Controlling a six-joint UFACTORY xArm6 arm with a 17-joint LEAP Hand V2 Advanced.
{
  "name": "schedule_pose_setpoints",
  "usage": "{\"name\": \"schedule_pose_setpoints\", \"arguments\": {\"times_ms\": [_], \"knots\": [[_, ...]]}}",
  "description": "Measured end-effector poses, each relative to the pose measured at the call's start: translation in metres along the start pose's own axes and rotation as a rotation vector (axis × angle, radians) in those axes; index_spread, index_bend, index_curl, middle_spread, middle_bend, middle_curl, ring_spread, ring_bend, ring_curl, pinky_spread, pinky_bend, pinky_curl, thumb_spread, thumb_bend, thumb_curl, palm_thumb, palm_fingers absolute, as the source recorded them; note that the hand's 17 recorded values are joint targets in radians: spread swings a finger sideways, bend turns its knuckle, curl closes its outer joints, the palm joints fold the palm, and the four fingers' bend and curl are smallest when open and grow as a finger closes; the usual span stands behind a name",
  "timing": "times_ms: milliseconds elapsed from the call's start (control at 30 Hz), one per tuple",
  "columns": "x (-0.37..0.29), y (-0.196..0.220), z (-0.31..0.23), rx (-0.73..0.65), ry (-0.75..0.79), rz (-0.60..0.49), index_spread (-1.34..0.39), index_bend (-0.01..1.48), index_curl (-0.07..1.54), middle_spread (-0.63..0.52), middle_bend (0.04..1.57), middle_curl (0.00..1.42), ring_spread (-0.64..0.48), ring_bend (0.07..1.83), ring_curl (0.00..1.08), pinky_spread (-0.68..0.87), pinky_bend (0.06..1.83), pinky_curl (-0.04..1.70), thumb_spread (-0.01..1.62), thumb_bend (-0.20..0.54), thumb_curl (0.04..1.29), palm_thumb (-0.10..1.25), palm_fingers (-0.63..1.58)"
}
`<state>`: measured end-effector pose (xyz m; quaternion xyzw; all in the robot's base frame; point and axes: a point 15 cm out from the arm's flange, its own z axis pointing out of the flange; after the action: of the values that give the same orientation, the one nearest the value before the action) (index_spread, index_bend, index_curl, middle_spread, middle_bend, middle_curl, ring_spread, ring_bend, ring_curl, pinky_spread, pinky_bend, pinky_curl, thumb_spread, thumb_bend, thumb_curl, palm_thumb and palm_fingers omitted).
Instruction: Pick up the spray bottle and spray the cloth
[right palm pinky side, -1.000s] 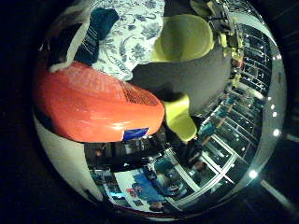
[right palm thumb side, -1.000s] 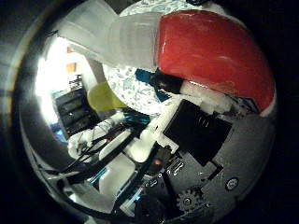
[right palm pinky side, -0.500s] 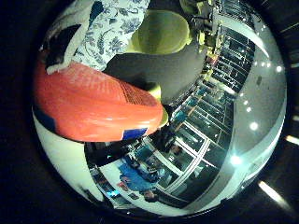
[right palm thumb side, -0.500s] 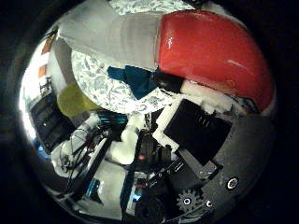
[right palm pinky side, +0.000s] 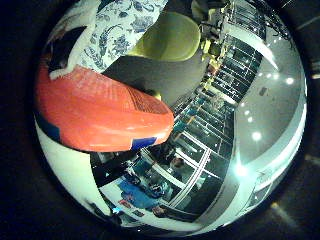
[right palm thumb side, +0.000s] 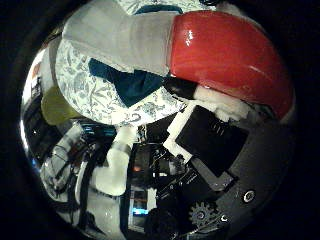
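Note:
My right hand (right palm thumb side: 213, 140) is curled round an orange-red spray bottle (right palm thumb side: 228, 55) and holds it close against the palm. The bottle's white spray head (right palm thumb side: 118, 40) sticks out over a table with a blue-flowered white cover (right palm thumb side: 82, 88). A dark teal cloth (right palm thumb side: 125, 82) lies crumpled on that cover, below the spray head. In the little finger side view the bottle's orange body (right palm pinky side: 92, 105) with its blue label fills much of the picture, and the flowered cover (right palm pinky side: 125, 25) shows beyond it.
A yellow-green chair (right palm pinky side: 172, 40) stands beside the covered table; it also shows in the thumb side view (right palm thumb side: 55, 105). Shelving and room lights lie further off (right palm pinky side: 225, 90). The arm's white and black parts (right palm thumb side: 110, 180) reach in under the table edge.
Both views have swung: the camera has turned with the hand. The flowered cover and teal cloth now take up more of the thumb side view. The bottle stays fixed in the hand.

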<state>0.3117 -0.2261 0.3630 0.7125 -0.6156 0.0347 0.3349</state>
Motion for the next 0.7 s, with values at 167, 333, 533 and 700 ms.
{"name": "schedule_pose_setpoints", "arguments": {"times_ms": [167,333,533,700], "knots": [[-0.015,0.005,-0.018,0.036,-0.082,0.001,-0.21,1.15,0.84,-0.08,1.41,0.65,-0.23,1.33,0.84,-0.19,1.04,1.39,1.20,-0.011,0.47,1.02,1.12],[-0.020,-0.002,-0.074,0.177,-0.212,0.035,-0.21,1.15,0.84,-0.08,1.41,0.65,-0.23,1.33,0.84,-0.19,1.03,1.39,1.20,-0.011,0.47,1.02,1.12],[-0.042,-0.012,-0.145,0.283,-0.467,0.007,-0.21,1.15,0.84,-0.08,1.41,0.65,-0.23,1.33,0.84,-0.19,1.02,1.39,1.19,-0.011,0.47,1.03,1.13],[-0.073,-0.023,-0.175,0.354,-0.622,-0.032,-0.21,1.16,0.83,-0.08,1.41,0.65,-0.23,1.33,0.84,-0.19,1.02,1.39,1.19,-0.010,0.47,1.04,1.13]]}}
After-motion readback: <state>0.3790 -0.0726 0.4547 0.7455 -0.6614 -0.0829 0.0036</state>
